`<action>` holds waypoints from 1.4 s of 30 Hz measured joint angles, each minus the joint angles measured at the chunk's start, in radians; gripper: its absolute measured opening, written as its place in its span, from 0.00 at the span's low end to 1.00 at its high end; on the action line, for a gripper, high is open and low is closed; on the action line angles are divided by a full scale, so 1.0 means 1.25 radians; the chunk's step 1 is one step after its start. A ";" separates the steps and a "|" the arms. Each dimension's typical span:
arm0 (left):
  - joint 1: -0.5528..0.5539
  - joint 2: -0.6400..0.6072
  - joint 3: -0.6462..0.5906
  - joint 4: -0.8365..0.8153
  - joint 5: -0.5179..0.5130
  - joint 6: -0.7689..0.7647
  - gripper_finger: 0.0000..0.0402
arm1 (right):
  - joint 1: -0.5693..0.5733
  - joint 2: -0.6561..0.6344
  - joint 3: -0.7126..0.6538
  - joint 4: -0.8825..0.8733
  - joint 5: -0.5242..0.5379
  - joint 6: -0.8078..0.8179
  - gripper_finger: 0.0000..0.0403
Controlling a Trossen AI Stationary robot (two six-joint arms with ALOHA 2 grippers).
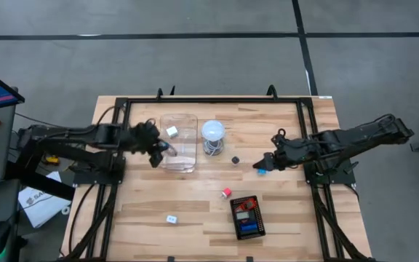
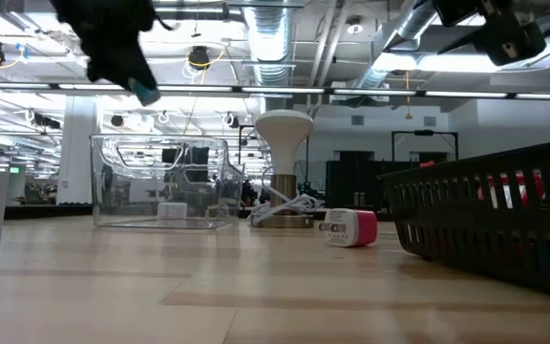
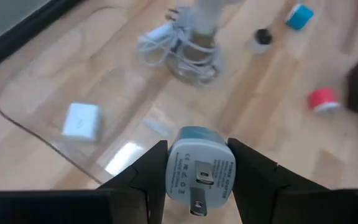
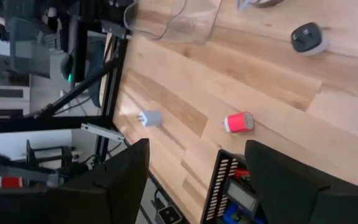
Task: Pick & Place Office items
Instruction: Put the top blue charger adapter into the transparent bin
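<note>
High view: left gripper point(image 1: 157, 153) at the clear box point(image 1: 178, 142) edge. Left wrist view: fingers point(image 3: 146, 177) clamp a blue plug block point(image 3: 201, 173) above the box. Right wrist view: right fingers point(image 4: 124, 168) wide, empty, over the counter point(image 4: 272, 81).

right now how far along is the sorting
Done: one white block lies in the clear box, several pieces in the black tray. In hand: left gripper holds a blue plug over the box. Left: red piece, black piece, another white block. Right gripper hovers.
</note>
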 joint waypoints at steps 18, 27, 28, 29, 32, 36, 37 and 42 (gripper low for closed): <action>0.311 0.330 -0.001 0.202 0.307 0.305 0.33 | -0.002 -0.026 -0.027 0.042 0.077 -0.009 0.63; 0.312 0.465 -0.001 0.301 0.306 0.330 0.33 | -0.002 -0.025 -0.027 0.042 0.111 -0.008 0.63; 0.314 0.474 -0.001 0.306 0.306 0.330 0.33 | -0.002 -0.025 -0.027 0.042 0.111 -0.008 0.63; 0.314 0.482 -0.001 0.309 0.305 0.330 0.33 | -0.002 -0.025 -0.027 0.042 0.112 -0.008 0.63; 0.317 0.500 -0.001 0.320 0.296 0.331 0.33 | -0.002 -0.025 -0.027 0.042 0.112 -0.006 0.63; 0.328 0.507 -0.001 0.337 0.271 0.342 0.35 | -0.002 -0.025 -0.027 0.042 0.120 -0.006 0.63; 0.333 0.507 -0.001 0.343 0.265 0.346 0.37 | -0.002 -0.025 -0.027 0.043 0.127 -0.006 0.63; 0.367 0.503 -0.001 0.349 0.245 0.348 0.43 | -0.002 -0.025 -0.027 0.043 0.137 -0.008 0.63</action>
